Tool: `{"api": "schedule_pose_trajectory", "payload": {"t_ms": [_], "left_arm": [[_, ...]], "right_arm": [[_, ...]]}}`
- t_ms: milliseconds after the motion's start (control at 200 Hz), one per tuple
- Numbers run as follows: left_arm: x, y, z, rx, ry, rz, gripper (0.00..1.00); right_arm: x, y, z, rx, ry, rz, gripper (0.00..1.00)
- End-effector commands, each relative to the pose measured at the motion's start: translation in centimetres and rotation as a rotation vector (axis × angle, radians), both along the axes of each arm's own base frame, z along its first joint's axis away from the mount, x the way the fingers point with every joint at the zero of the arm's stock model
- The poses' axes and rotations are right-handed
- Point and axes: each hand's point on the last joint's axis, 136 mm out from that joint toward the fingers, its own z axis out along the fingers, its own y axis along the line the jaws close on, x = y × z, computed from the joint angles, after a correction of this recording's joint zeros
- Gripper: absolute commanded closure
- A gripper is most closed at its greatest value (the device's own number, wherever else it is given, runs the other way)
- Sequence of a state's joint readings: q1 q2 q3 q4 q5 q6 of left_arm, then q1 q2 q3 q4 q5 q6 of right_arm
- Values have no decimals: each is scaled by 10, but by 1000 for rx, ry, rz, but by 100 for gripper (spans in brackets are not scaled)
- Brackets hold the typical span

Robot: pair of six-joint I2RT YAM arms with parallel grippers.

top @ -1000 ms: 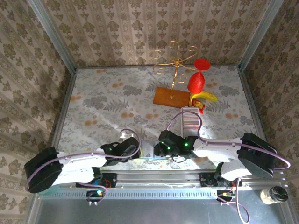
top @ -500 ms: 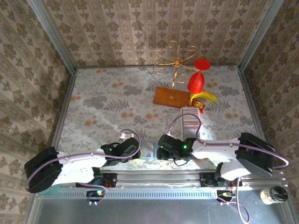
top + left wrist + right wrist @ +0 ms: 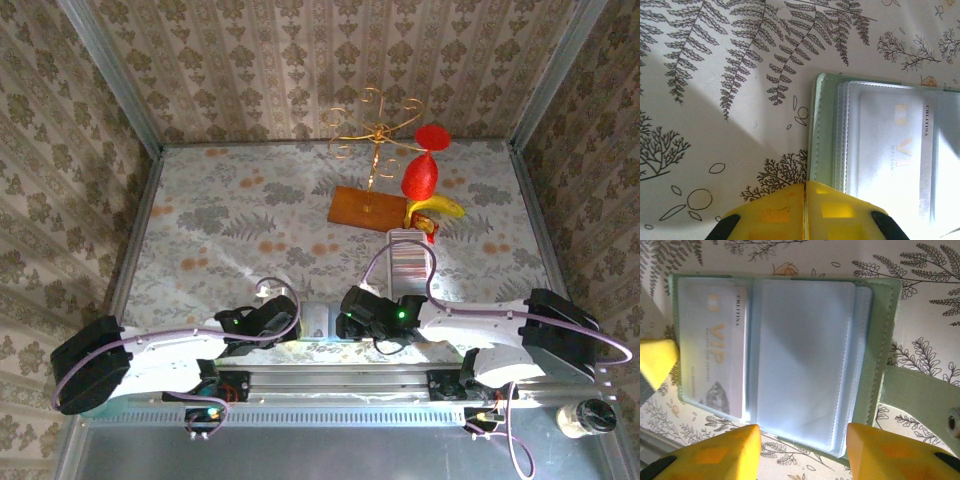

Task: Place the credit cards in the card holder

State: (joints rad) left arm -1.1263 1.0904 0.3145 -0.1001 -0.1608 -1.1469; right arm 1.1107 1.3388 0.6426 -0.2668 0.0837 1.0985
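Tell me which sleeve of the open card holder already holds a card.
The left-hand sleeve in the right wrist view: a pale card printed VIP shows through it. The sleeves beside it look empty.

right hand (image 3: 800,445) eased right, elbow (image 3: 562,345) seemingly swung outward

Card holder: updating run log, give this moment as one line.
card holder open, VIP card in sleeve | left gripper shut at its edge | right gripper open above it
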Motion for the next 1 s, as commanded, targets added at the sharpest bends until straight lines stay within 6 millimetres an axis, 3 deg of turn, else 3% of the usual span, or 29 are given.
{"api": "schedule_pose_trajectory", "payload": {"t_ms": [0,345,765,995], "left_arm": [[-3,6,-4,15,8,11,90],[-4,8,-2,16,4,11,90],[-4,10,-4,12,5,16,90],[-5,12,-6,16,7,19,90]], "right_arm": [[5,1,7,-19,-38,-6,51],[6,23,-10,-13,6,25,50],[2,19,-26,-57,49,16,49],[7,44,-20,55,46,9,48]]}}
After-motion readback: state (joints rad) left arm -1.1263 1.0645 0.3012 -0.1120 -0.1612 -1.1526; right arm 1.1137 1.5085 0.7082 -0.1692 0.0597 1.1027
